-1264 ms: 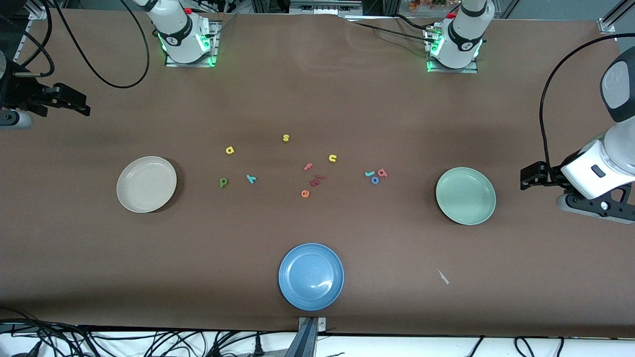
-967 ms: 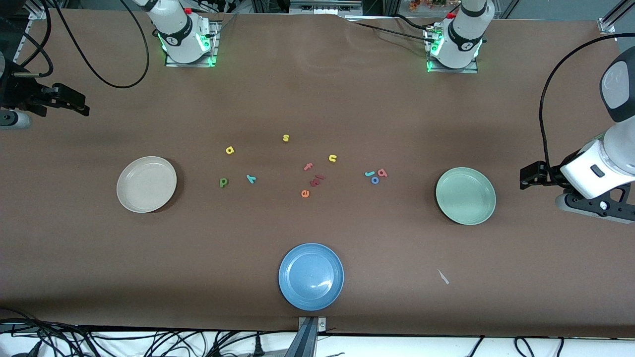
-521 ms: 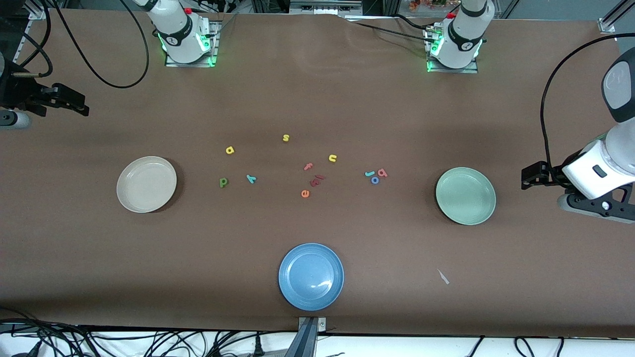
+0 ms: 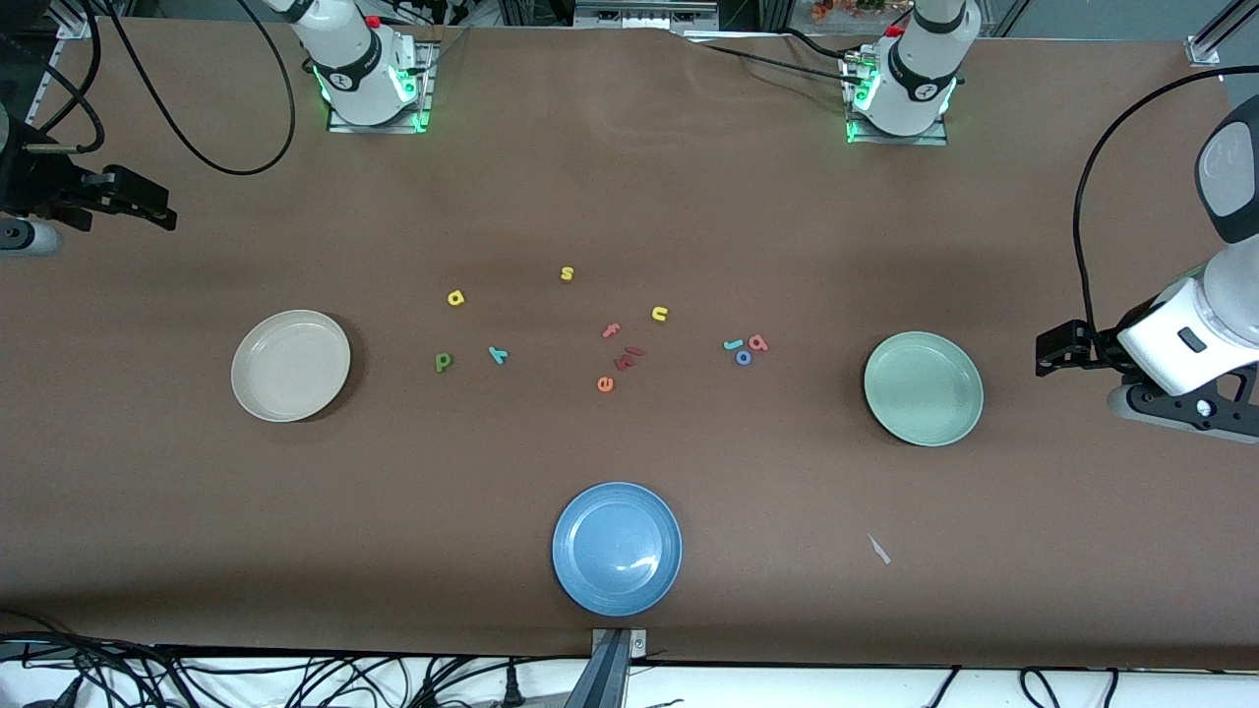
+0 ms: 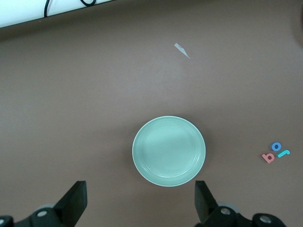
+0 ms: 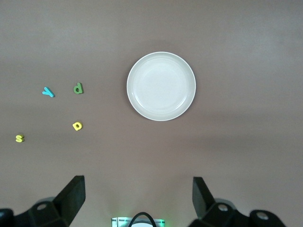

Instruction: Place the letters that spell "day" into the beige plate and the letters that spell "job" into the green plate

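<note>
The beige plate [image 4: 290, 366] [image 6: 161, 86] lies empty toward the right arm's end. Beside it lie the yellow "a" [image 4: 454, 298] [image 6: 77, 126], dark green "d" [image 4: 443, 362] [image 6: 78, 88] and teal "y" [image 4: 498, 355] [image 6: 48, 92]. The green plate [image 4: 923, 387] [image 5: 169, 151] lies empty toward the left arm's end. The teal "j" [image 4: 733, 344] [image 5: 283, 153], blue "o" [image 4: 744, 358] [image 5: 276, 146] and red "b" [image 4: 757, 342] [image 5: 268, 158] cluster near it. My left gripper [image 4: 1057, 354] [image 5: 140, 201] hangs open over bare table beside the green plate. My right gripper [image 4: 128, 202] [image 6: 137, 196] hangs open over the table's right-arm end.
A blue plate [image 4: 617, 548] sits near the front edge. Spare letters lie mid-table: yellow "s" [image 4: 567, 273] and "u" [image 4: 659, 314], salmon "f" [image 4: 612, 330], orange "e" [image 4: 605, 383], dark red pieces [image 4: 629, 356]. A white paper scrap [image 4: 878, 549] lies nearer the camera than the green plate.
The left arm has drifted very slightly away from the green plate toward its own end of the table. Letters, plates and the right arm have not moved.
</note>
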